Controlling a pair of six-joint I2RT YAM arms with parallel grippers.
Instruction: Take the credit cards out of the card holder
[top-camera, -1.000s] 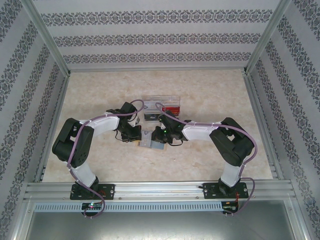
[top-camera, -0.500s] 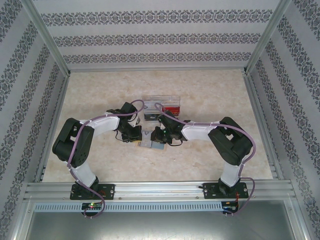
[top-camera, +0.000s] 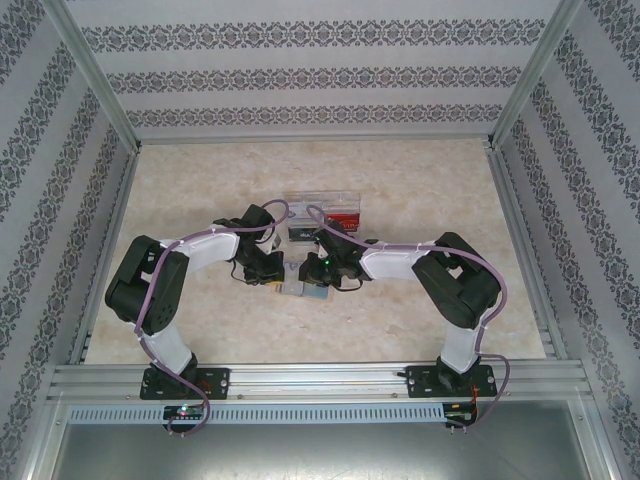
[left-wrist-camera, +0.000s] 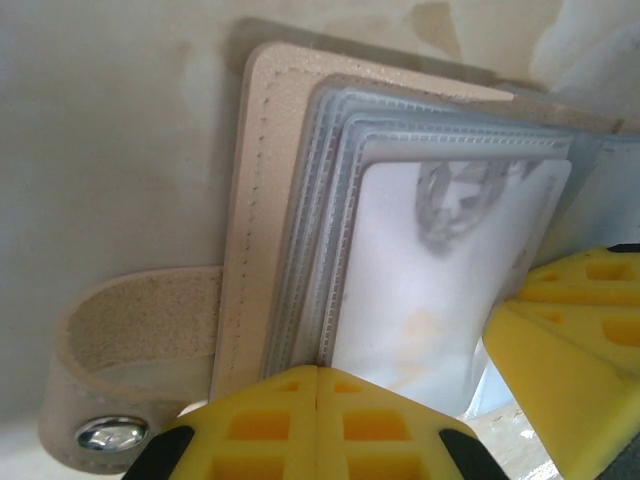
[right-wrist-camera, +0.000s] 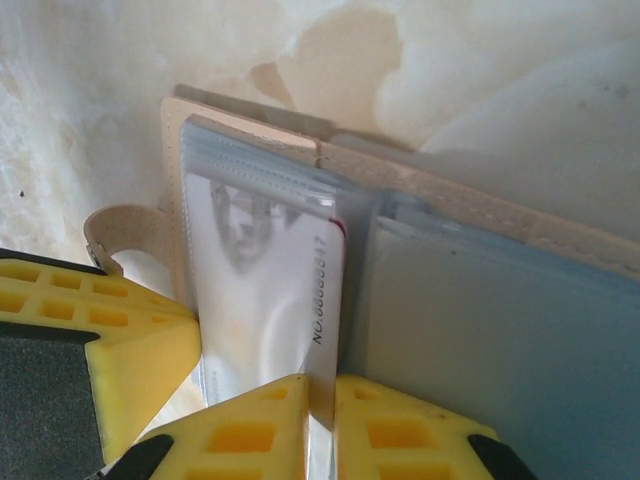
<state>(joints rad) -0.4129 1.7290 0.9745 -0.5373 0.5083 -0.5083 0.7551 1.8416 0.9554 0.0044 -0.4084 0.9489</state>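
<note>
1. A pale, marbled tabletop (top-camera: 430, 190) lies under even light inside a three-sided booth.
2. Striped wallpaper with dark floral bands covers the back wall (top-camera: 320, 75), the left wall (top-camera: 40, 170) and the right wall (top-camera: 600, 170).
3. Aluminium posts (top-camera: 93, 75) rise at the far corners.
4. An aluminium rail (top-camera: 320, 378) edges the near side, with a perforated strip (top-camera: 320, 412) and a grey panel (top-camera: 320, 452) in front of it.

My white-and-black jointed left arm (top-camera: 200, 246) and its twin, the right arm (top-camera: 402, 262), both fold at the elbow, forearms angling inward until the wrists nearly meet, held low. My left pincer of yellow ribbed plastic fingers (left-wrist-camera: 316, 420) is pressed flush together. My right pincer (right-wrist-camera: 321, 425), equally yellow, stands slightly open at the edge of a thin pale plastic card (right-wrist-camera: 324, 300).
</note>
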